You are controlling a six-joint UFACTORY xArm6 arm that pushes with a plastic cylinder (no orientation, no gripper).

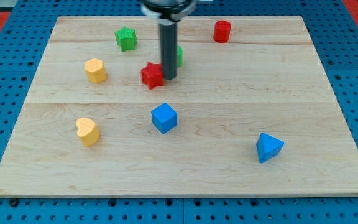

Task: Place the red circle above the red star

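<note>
The red circle point(222, 30) is a short red cylinder near the view's top, right of centre. The red star point(152, 75) lies left of centre in the upper half of the board. My tip point(169, 77) is at the star's right side, touching or nearly touching it. The dark rod rises from there toward the view's top and hides most of a green block point(179, 56) behind it. The red circle is far to the upper right of the tip.
A green star point(126, 38) sits at the upper left. A yellow hexagon-like block point(95, 70) and a yellow heart point(87, 130) are at the left. A blue cube point(164, 117) is at centre, a blue triangle point(268, 147) at lower right. The wooden board point(328, 112) sits on blue pegboard.
</note>
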